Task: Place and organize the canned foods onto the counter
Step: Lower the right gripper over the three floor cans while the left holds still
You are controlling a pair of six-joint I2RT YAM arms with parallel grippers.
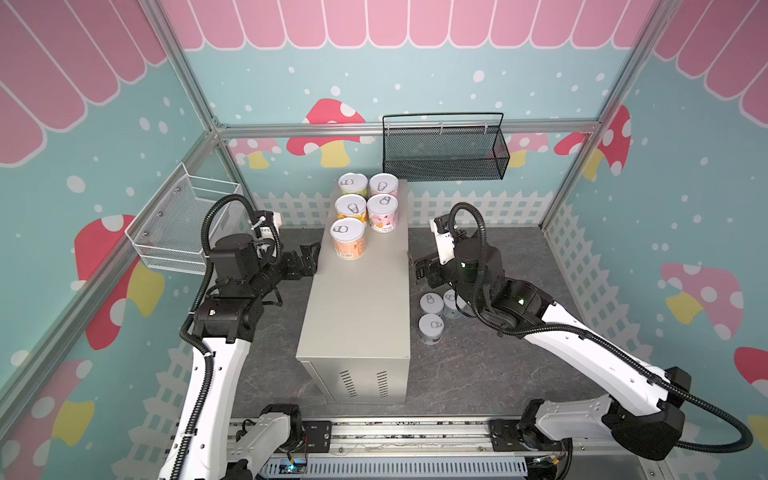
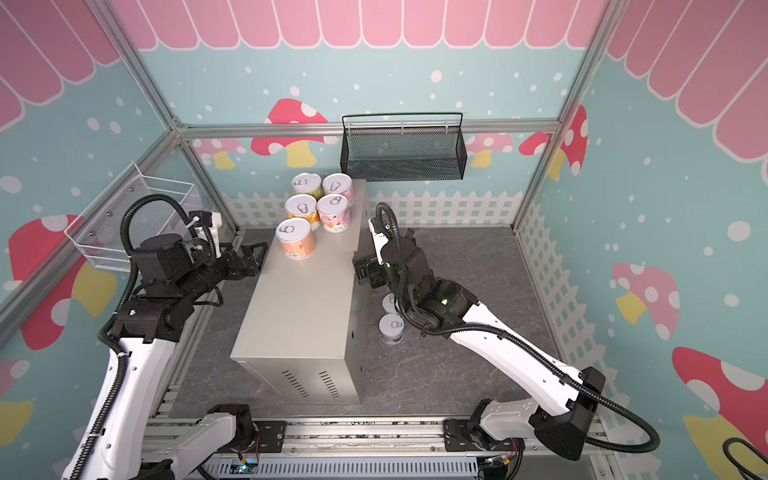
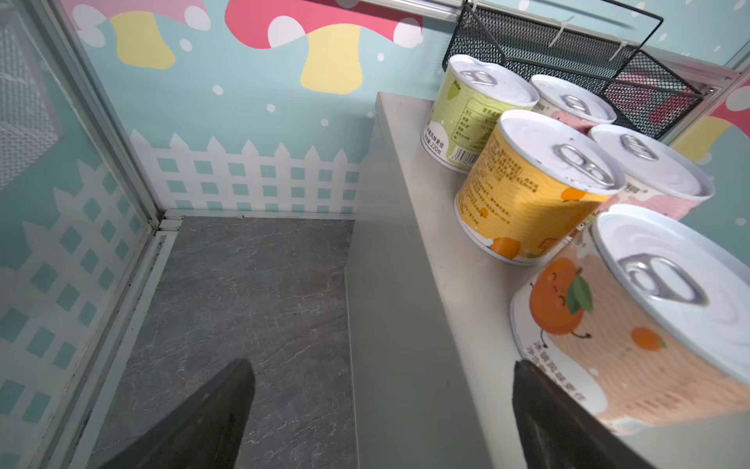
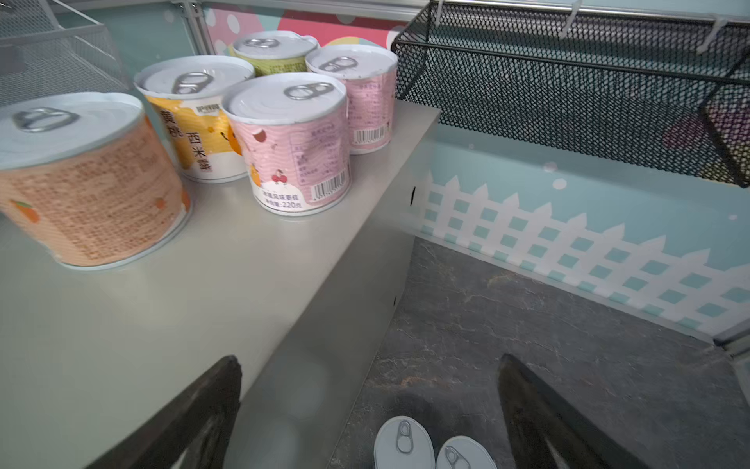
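In both top views we count five cans (image 1: 351, 206) on the counter (image 1: 357, 316), beyond the left gripper (image 1: 309, 258) and the right gripper (image 1: 417, 266). Three floor cans (image 1: 431, 326) stand under the right arm, so we judge the task past halfway. Left wrist view: the left gripper (image 3: 381, 373) is spread and empty, with the orange can (image 3: 649, 325) just beside one finger. Right wrist view: the right gripper (image 4: 370, 361) is spread and empty, with two floor cans directly below it.
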